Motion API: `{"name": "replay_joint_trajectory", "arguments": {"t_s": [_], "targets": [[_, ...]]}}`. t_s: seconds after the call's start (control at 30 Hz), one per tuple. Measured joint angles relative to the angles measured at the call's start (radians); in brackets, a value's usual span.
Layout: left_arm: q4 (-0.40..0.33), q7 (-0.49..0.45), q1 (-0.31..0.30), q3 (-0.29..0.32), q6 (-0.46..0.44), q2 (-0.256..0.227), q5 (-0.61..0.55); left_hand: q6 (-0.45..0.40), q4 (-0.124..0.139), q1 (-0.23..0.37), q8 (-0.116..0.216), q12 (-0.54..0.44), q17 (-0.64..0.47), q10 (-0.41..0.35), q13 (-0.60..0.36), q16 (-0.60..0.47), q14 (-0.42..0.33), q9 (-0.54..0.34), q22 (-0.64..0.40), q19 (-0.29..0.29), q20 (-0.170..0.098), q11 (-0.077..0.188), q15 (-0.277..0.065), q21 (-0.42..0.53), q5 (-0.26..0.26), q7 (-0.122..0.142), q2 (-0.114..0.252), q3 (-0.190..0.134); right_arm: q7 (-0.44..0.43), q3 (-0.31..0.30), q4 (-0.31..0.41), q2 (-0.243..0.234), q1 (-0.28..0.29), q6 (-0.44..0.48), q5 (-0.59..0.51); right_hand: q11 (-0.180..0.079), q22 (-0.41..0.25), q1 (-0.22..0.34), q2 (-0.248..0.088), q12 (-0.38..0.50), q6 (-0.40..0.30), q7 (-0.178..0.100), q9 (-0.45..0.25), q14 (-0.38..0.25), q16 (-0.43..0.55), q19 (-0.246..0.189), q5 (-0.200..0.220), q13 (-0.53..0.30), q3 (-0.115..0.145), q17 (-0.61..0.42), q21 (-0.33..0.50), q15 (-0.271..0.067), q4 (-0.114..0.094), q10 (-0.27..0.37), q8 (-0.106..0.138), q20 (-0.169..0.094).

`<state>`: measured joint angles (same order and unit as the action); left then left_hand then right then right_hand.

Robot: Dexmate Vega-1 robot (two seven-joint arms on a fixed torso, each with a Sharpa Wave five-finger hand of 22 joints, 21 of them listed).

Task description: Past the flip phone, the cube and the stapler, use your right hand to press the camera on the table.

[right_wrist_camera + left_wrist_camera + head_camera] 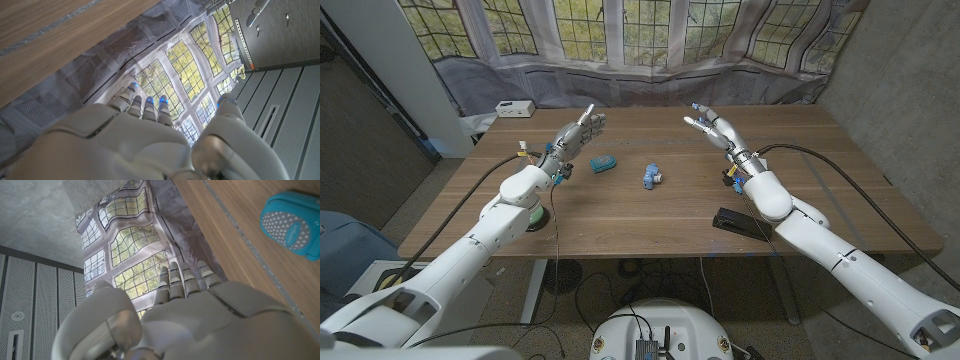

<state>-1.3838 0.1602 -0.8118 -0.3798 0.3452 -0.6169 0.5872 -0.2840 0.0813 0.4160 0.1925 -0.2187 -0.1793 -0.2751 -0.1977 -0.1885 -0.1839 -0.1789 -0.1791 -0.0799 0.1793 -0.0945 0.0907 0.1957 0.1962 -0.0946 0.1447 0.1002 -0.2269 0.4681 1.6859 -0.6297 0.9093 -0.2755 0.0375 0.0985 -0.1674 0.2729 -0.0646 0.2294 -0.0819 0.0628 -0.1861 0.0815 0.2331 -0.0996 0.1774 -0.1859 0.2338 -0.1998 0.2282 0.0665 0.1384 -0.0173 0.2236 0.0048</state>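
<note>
The right robot hand hovers empty with fingers spread above the desk, well apart from what I take to be the small blue camera mid-desk, so the press hasn't begun and it must next reach across and down onto it.

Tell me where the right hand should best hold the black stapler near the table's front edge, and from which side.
Judging by the head view, grip the stapler across its middle, coming down from above, thumb on one long side and fingers on the other. It lies flat, long and narrow, so its short width suits a grip. The right hand is open, farther back.
</note>
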Motion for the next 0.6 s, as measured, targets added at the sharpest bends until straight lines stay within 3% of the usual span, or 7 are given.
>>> {"name": "replay_joint_trajectory", "arguments": {"t_s": [0.6], "targets": [[-0.016,-0.045,-0.012,0.008,-0.003,0.002,-0.016,0.0,0.004,0.0,0.0,0.0,0.0,0.0,0.0,0.0,0.0,0.0,0.0,0.0,0.0,0.0,0.0,0.0,0.0,0.0,0.0,-0.004,0.128,-0.036,-0.108,0.02,-0.032,-0.084,0.215,0.007,0.0,-0.015,0.015,0.0,-0.017,0.009,0.0,-0.021,0.004,-0.017,0.0,0.0,-0.013,-0.003,0.0,-0.001,-0.005,0.025,-0.008,-0.006]]}}
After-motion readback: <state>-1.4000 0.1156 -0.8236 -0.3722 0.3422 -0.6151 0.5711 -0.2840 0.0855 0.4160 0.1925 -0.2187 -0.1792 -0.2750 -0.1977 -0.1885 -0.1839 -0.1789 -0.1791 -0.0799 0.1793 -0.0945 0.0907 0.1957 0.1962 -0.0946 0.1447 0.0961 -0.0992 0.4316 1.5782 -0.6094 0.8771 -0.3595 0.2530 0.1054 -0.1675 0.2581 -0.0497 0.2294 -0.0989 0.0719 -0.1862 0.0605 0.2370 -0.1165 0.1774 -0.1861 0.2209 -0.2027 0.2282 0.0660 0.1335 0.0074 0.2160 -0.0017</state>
